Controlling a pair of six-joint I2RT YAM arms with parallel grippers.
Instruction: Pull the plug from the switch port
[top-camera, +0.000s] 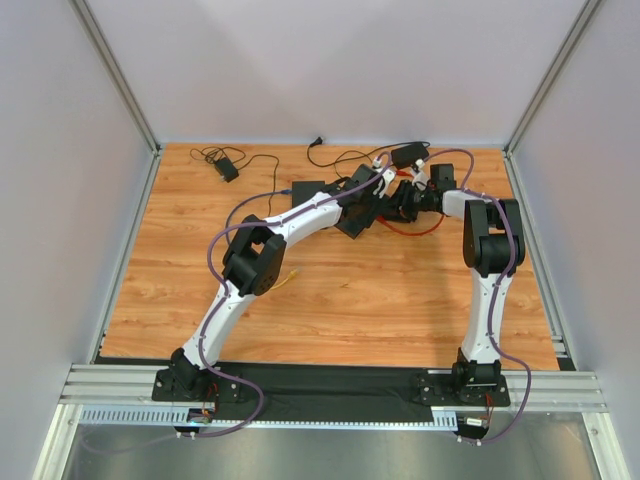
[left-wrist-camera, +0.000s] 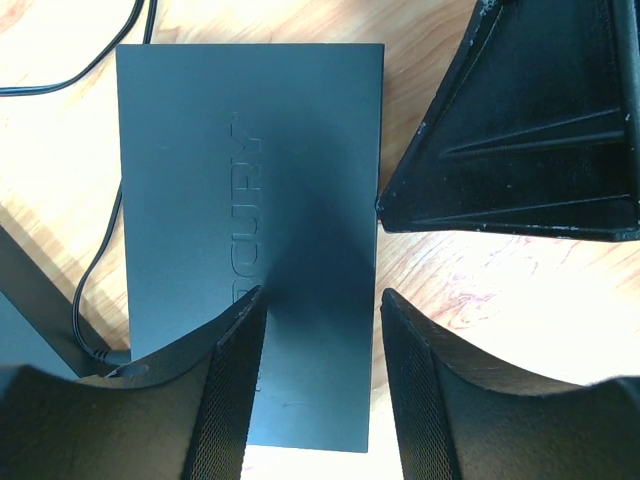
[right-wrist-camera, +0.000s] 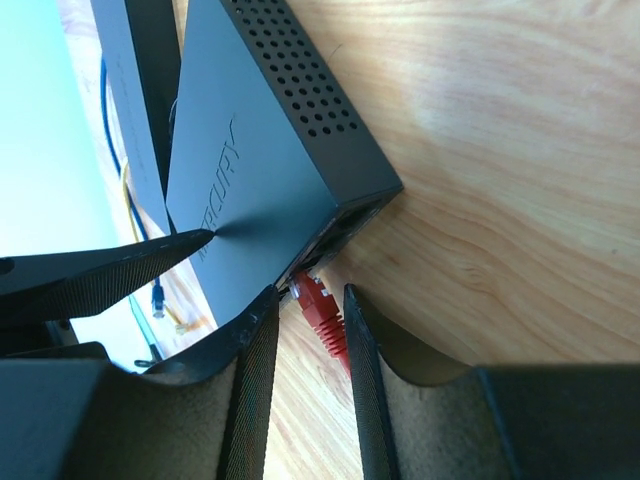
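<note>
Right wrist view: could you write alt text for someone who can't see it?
A red plug sits at a port in the end of a black switch, between the two fingers of the open right pincer, which does not clasp it. The switch, with vent holes along its side, lies on a wooden table.

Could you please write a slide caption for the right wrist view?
Right jaws straddle the red cable plug seated in the flat black vented network switch on the wooden table.
</note>
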